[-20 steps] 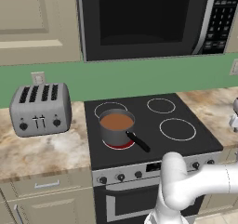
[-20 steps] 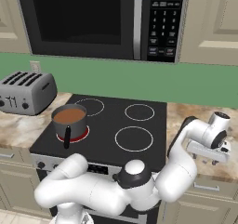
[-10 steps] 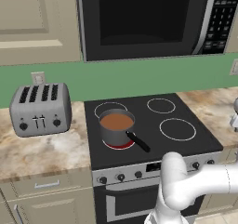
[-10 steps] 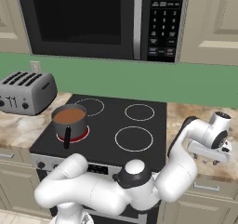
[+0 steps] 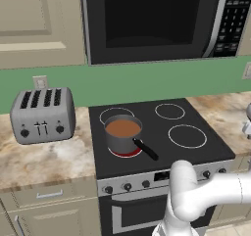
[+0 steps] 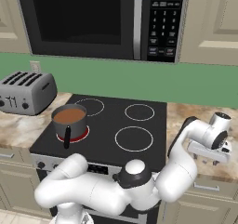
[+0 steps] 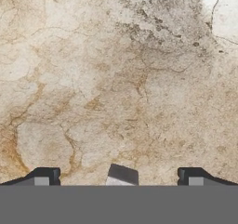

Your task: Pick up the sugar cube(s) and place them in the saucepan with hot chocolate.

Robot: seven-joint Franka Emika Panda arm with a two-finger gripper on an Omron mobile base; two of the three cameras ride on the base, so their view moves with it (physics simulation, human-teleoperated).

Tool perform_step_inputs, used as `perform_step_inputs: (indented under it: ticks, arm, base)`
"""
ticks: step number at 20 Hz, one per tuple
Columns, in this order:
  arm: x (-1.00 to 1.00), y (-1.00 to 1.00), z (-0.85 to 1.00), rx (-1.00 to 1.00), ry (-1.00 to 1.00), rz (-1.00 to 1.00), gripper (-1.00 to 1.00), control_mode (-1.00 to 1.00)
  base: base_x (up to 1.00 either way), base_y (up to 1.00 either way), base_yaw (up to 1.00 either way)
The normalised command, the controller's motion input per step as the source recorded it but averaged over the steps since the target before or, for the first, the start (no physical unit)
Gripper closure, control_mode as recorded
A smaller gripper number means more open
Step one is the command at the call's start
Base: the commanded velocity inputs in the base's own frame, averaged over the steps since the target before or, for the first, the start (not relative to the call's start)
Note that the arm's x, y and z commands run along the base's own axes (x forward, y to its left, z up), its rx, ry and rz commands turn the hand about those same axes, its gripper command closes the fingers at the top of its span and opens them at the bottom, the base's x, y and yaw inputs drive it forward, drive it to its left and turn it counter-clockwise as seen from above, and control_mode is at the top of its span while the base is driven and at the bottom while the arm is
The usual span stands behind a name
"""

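Note:
The saucepan [image 5: 121, 141], small, grey and round with a black stick handle [image 5: 145, 149], stands on the stove's front left burner. It holds the smooth reddish-brown hot chocolate [image 5: 123, 128]; the right base view has the pan [image 6: 69, 124] at its left. My gripper [image 6: 214, 149] hangs over the marble counter right of the stove, pointing down. In the hand view the gripper [image 7: 118, 176] is open, its fingertips [image 7: 44, 176] wide apart. A small dark grey sugar cube [image 7: 122, 175] lies on the counter between them, partly cut off at the bottom.
A silver toaster [image 5: 43, 114] stands on the counter left of the stove [image 5: 186, 147]. A black microwave [image 5: 157, 19] hangs over the burners. The arm's elbow [image 6: 135, 176] juts out in front of the stove's knob panel.

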Motion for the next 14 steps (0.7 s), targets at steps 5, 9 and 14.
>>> perform_step_inputs:
  ticks: [5,9,14]
  arm:
    - [0.0,0.0,-0.29,0.0,0.0,0.0,-1.0,-1.0]
    - [-0.01,0.0,-0.13,0.0,0.0,0.0,-1.0,-1.0]
    - [-0.04,0.0,-0.09,0.0,0.0,0.0,-1.0,-1.0]
  base:
    - [0.0,0.0,0.0]
    - [0.0,0.0,0.0]
    - [0.0,0.0,0.0]
